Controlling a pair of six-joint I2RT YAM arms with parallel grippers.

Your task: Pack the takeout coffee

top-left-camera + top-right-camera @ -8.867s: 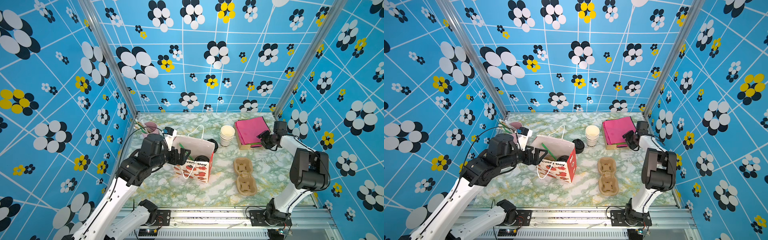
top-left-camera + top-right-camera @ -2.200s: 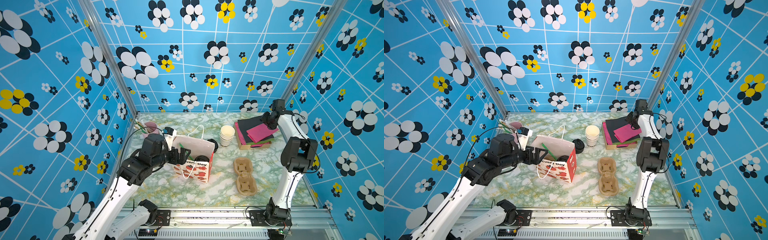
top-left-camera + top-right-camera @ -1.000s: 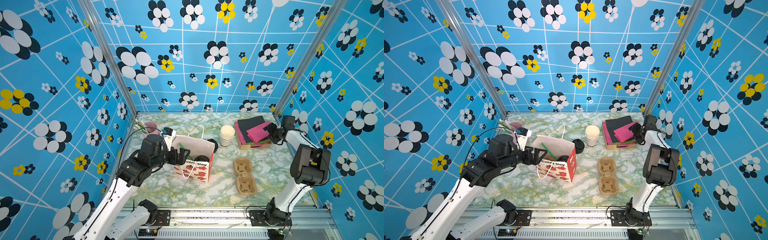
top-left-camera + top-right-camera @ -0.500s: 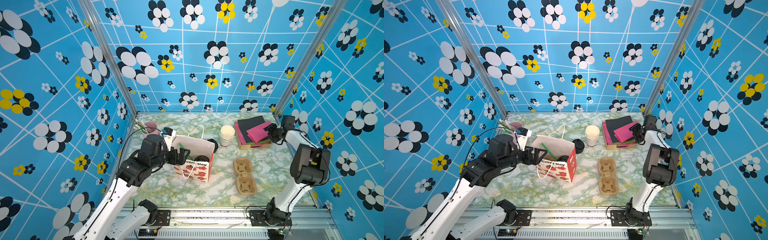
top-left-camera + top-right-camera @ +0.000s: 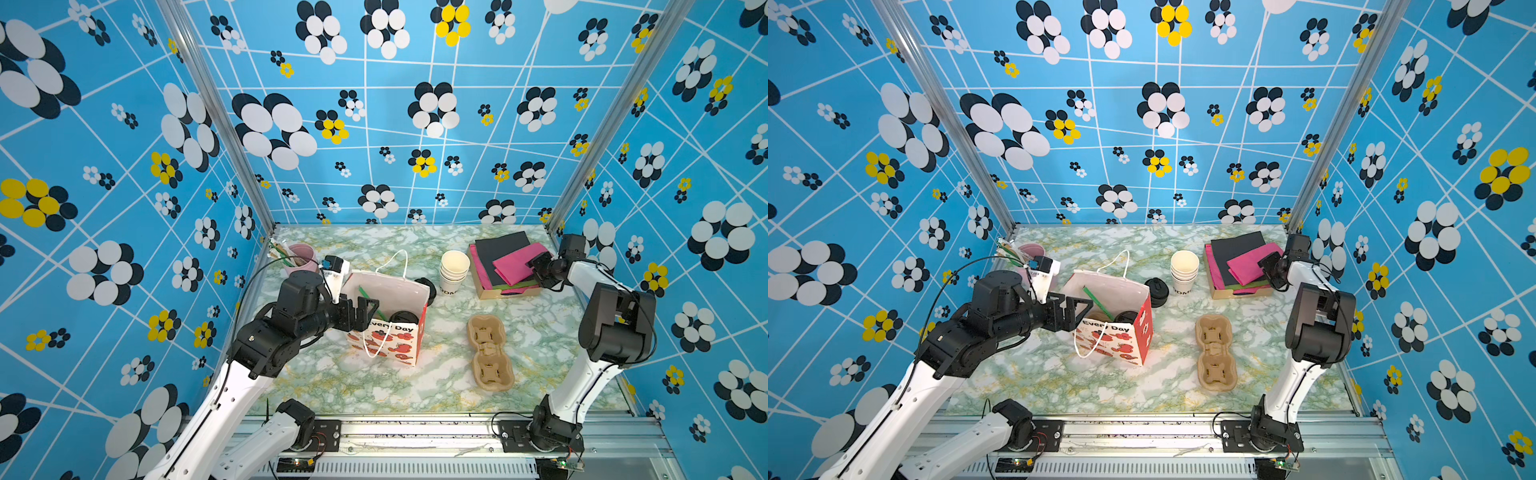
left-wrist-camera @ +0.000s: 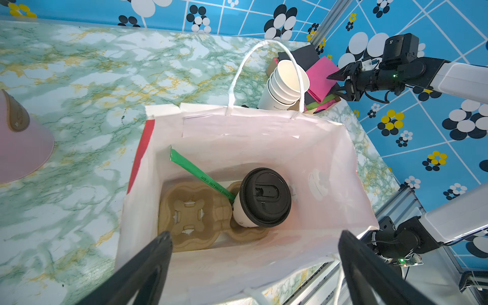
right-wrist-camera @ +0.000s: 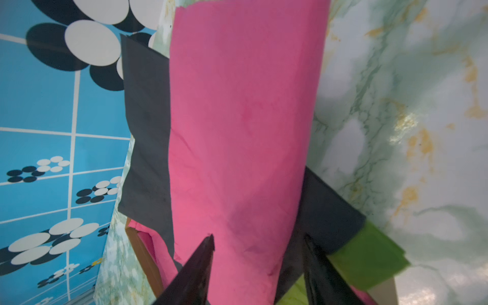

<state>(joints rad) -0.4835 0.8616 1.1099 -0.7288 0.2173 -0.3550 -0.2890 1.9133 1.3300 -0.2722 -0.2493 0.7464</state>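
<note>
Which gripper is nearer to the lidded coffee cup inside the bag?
Left. The left gripper stands open at the bag's rim, well above the coffee cup; the right gripper is across the table, at the pink napkin's edge.

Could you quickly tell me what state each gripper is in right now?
Left gripper: open.
Right gripper: open, jaws either side of the pink napkin.

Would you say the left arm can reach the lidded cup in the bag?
Probably yes: the left pincer hangs open over the open bag; a green straw leans beside the cup.
</note>
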